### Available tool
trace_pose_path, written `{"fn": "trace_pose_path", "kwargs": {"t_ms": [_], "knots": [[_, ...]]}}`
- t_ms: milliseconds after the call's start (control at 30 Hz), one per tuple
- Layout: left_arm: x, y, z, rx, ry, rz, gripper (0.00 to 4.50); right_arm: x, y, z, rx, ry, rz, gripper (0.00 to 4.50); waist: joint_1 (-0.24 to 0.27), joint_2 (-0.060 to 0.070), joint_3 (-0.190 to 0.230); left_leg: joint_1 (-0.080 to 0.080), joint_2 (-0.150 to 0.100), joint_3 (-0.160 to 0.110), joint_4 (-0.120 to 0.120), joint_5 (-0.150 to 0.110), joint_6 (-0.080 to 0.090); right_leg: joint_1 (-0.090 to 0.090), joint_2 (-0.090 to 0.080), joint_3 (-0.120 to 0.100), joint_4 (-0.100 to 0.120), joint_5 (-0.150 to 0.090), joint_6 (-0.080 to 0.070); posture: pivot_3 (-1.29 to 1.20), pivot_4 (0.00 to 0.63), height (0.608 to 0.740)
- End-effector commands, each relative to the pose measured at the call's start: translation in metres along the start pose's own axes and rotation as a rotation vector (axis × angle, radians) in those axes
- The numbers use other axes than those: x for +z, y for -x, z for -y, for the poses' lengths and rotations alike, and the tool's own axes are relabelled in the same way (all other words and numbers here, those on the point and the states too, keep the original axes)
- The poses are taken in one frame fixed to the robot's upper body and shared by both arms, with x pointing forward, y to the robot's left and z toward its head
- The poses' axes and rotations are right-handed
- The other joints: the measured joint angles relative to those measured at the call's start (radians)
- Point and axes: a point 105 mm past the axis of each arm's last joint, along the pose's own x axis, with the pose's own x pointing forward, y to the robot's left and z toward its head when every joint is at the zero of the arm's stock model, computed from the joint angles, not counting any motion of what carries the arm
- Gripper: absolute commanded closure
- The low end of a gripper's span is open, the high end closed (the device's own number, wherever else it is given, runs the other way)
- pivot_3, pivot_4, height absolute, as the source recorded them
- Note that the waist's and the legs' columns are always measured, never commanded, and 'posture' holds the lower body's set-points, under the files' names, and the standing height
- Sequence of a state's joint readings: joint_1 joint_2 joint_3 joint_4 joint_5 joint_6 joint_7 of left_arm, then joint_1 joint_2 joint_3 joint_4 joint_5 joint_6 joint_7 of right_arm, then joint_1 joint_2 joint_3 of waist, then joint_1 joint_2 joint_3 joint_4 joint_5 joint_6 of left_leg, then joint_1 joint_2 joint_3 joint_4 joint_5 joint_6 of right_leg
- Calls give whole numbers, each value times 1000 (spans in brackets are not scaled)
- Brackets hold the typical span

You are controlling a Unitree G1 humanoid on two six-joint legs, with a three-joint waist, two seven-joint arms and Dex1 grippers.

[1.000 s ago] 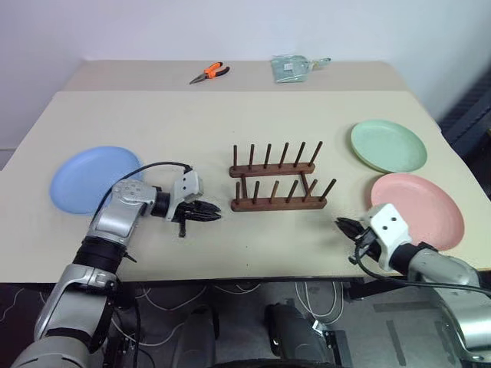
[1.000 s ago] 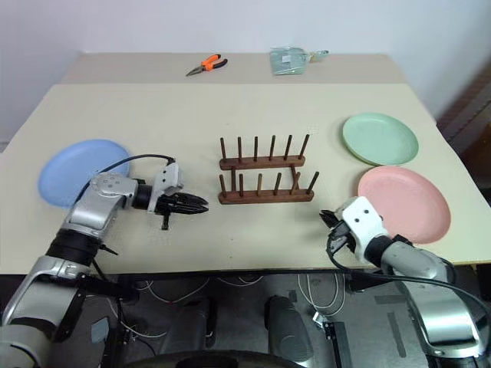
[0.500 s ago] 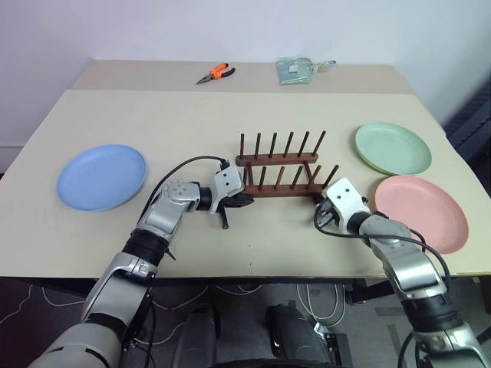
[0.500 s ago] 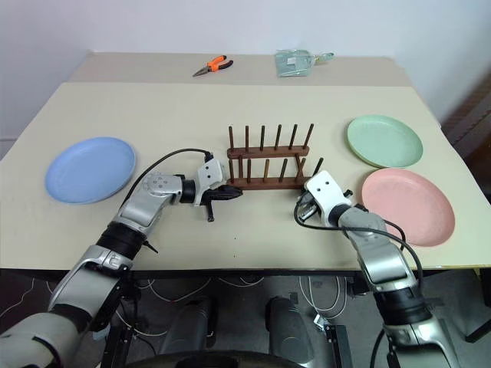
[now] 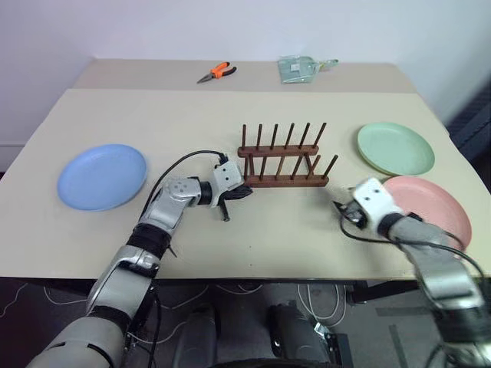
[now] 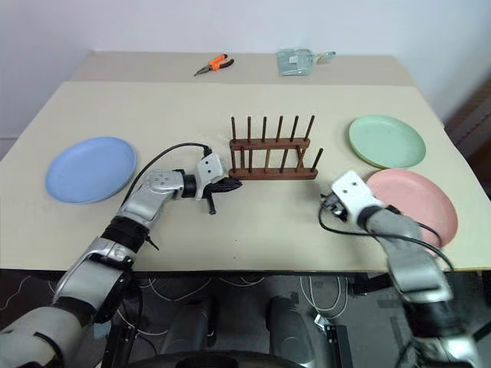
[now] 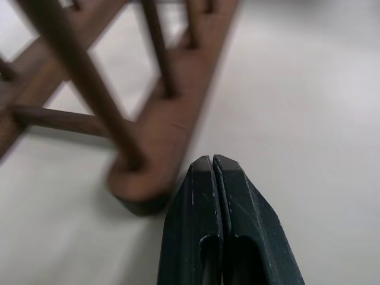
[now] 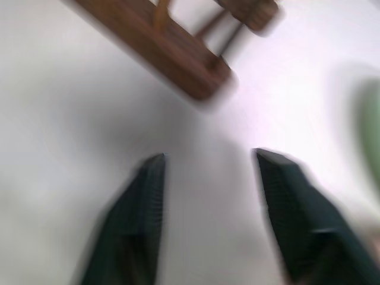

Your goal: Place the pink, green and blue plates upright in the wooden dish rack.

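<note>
On the far left of the table (image 5: 230,115) lies the blue plate (image 5: 102,175), flat and with nothing on it, well apart from the rack. To its right is my left gripper (image 5: 239,192). Its two black fingers (image 7: 219,196) are pressed together with no gap and they hold nothing. The tips are just beside the near left corner of the wooden dish rack (image 5: 282,159); I cannot tell if they touch the wood.

The rack stands in the middle of the table, its pegs upright and every slot free. Far behind it, near the far edge, lie orange pliers (image 5: 214,72) and, more to the right, a small clear bag (image 5: 298,67). Both are well away from the rack.

To the right of the rack, on the near side, is my right gripper (image 8: 208,172). Its fingers (image 8: 142,202) stand wide apart over bare table, with nothing between them. The near right corner of the rack is just ahead of it.

Beyond this gripper, on the right side, the pink plate (image 5: 430,209) lies flat and near, and the green plate (image 5: 395,148) lies flat just behind it, farther away.
</note>
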State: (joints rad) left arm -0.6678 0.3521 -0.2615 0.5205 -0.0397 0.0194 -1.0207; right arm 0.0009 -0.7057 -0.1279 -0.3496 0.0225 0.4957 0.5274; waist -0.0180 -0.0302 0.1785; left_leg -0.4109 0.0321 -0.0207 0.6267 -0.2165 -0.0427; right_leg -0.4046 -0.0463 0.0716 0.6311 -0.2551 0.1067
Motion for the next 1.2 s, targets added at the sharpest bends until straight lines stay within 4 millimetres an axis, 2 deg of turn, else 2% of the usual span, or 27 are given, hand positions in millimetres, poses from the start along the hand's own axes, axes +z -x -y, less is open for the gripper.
{"fn": "trace_pose_path", "kwargs": {"t_ms": [33, 167, 300, 400, 533, 567, 667, 800, 933, 1000, 1100, 1200], "knots": [[28, 5, 14, -75, -27, 124, 4500, 21, 27, 5, -29, 24, 50, 1319, -3, 0, 0, 1, 0, 0, 0, 0, 0, 0, 0, 0, 1, 0, 0, 0, 150, 732], [43, 5, 29, -138, -29, 192, 4500, -9, 44, 5, -107, -41, -75, 1319, 3, 0, 0, 1, 0, 0, 2, 0, 0, 1, 0, 0, 1, 0, -2, 0, 150, 732], [47, 1, 30, -142, -26, 196, 4500, -37, 43, 9, -174, -120, -162, 1319, 4, 0, 0, 1, 0, 1, 3, 0, 0, 2, -1, 0, -1, 0, -2, 0, 150, 732], [49, 1, 29, -141, -25, 202, 4500, -51, 42, 18, -241, -163, -215, 2189, 3, 0, 0, 1, 0, 1, 3, 0, 0, 2, -1, 1, -1, 0, -3, 0, 150, 732], [50, 3, 28, -138, -21, 205, 4500, -53, 41, 21, -247, -189, -220, 4214, 2, 1, 0, 1, 0, 1, 3, 0, 0, 1, -1, 1, -1, 0, -2, 0, 150, 732], [50, 3, 28, -138, -20, 205, 4500, -51, 41, 22, -246, -187, -216, 4480, 3, 1, 0, 1, 0, 1, 3, 0, 0, 1, -1, 1, -1, 0, -2, 0, 150, 732], [49, 5, 28, -135, -17, 203, 4500, -44, 44, 25, -245, -159, -216, 4480, 3, 1, 0, 1, 0, 1, 3, 0, 0, 1, -1, 1, -1, 0, -2, 0, 150, 732], [48, 8, 26, -119, -20, 199, 4500, -21, 63, 34, -191, -58, -199, 4480, 5, 3, 0, 0, -1, 1, 3, 0, 0, 1, -1, 1, -1, -1, -2, 0, 150, 732], [46, 12, 18, -83, -28, 194, 4500, 24, 86, 45, -114, 46, -56, 4480, 3, 3, 0, 0, 0, 1, 3, 0, 0, 1, -1, 1, -1, -1, -2, 0, 150, 732], [46, 16, 11, -56, -30, 203, 4500, 79, 92, 39, -23, 6, 196, 4480, -3, 3, 0, 0, 0, 1, 3, 0, 1, 1, 0, 1, -1, -1, -2, 0, 150, 732], [49, 19, 5, -39, -23, 221, 4500, 132, 98, 37, 50, -84, 457, 4480, -15, 4, 1, 1, 0, 0, 2, 0, 1, 2, 0, 1, -1, 0, -3, 0, 150, 732], [56, 23, 1, -33, 15, 264, 4500, 196, 91, 41, 164, -397, 865, 4480, -26, 1, 2, 1, 1, -2, 2, 0, 1, 2, 1, -1, -1, 0, -3, 0, 150, 732]]}}
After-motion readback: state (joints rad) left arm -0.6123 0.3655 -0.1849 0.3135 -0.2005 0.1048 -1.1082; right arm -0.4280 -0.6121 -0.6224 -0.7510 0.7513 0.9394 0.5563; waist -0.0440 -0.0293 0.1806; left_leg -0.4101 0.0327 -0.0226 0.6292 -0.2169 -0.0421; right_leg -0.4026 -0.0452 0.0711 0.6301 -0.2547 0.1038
